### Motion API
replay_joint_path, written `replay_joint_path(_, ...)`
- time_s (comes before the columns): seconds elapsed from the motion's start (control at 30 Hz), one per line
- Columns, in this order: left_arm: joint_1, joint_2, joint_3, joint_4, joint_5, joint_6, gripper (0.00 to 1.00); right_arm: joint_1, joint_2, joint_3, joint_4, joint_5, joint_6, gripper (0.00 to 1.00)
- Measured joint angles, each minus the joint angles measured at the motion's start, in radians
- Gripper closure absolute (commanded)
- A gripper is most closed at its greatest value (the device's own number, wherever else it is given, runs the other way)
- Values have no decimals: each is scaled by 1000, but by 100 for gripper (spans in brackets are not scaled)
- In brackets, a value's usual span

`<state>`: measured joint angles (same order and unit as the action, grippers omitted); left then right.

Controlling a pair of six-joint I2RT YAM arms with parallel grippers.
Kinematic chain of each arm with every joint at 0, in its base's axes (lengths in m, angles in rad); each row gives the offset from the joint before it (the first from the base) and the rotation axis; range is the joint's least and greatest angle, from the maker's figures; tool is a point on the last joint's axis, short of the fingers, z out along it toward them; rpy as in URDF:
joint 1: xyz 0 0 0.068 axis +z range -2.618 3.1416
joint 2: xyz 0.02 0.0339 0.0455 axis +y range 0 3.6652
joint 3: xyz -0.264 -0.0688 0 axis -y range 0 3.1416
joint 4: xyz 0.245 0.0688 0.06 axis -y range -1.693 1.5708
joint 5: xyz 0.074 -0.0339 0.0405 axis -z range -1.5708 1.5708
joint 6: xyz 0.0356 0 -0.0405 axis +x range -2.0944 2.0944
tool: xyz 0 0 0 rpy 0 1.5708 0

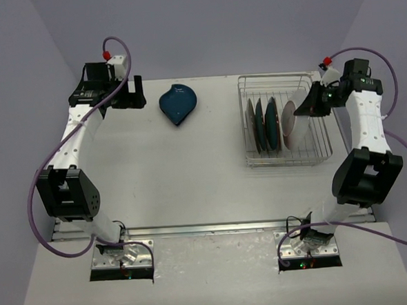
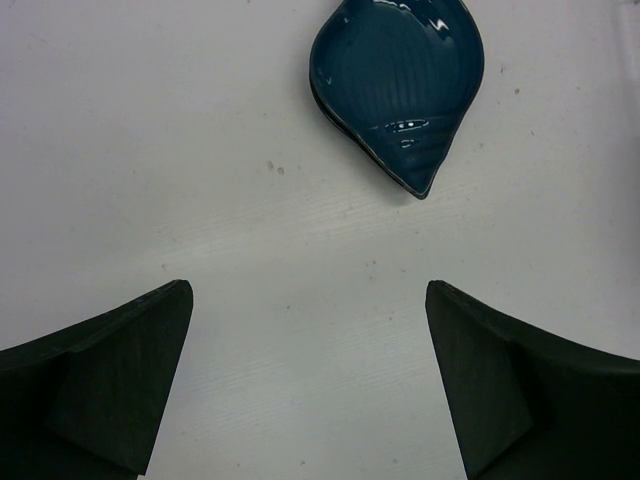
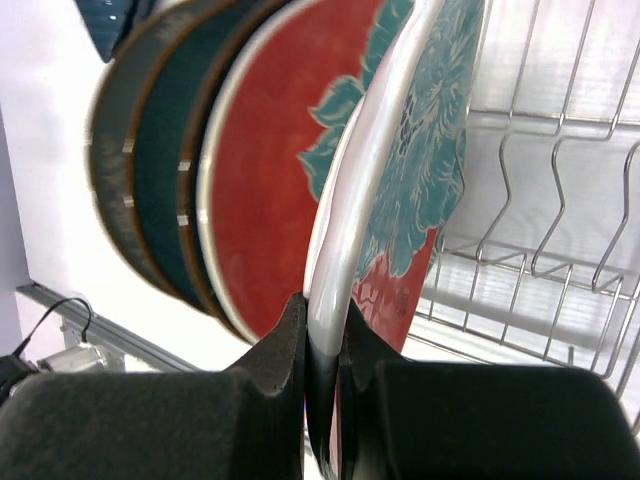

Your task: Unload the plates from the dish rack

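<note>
— What has your right claw got?
— My right claw (image 3: 325, 320) is pressed together on the rim of the white-and-red plate (image 3: 350, 190), with one finger on each face. The pinch sits at the bottom middle of the wrist view.

— Where is that plate?
— It stands on edge inside the dish rack (image 1: 287, 160), at the right of the overhead view. Of the plates there, it is the one furthest right in the frame.

— What else is in the rack?
— Four more plates stand on edge, all to the left of mine in the wrist view. A red-faced plate (image 3: 260, 200) is just beside it. Next come two teal plates (image 3: 160, 170), and a dark plate (image 3: 108, 160) is outermost.

— And your other claw?
— My left claw (image 2: 310, 380) is spread wide over the worktop (image 2: 150, 150), gripping nothing.

— Is anything outside the rack?
— The dark blue leaf-shaped dish (image 2: 400, 85) lies flat on the worktop, at the upper right of the left wrist view and apart from the fingers. Seen from overhead, it lies between the left claw and the rack.
</note>
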<state>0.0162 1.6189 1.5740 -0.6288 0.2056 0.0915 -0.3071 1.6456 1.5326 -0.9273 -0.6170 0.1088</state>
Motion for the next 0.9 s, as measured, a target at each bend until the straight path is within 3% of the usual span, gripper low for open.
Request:
replay_joint_path(0.27, 1, 22, 43, -5, 42, -25, 1, 5, -63, 190, -32, -92, -78, 100)
replay_joint_path(0.47, 9, 21, 69, 4, 207, -77, 4, 54, -201, 220, -11, -125, -242, 100)
replay_joint_path(0.6, 14, 18, 82, 10, 331, -131, 5, 225, -297, 178, 66, -58, -416, 100)
replay_joint_path(0.9, 128, 2, 121, 18, 635, -268, 11, 730, -474, -135, 291, 98, -963, 100)
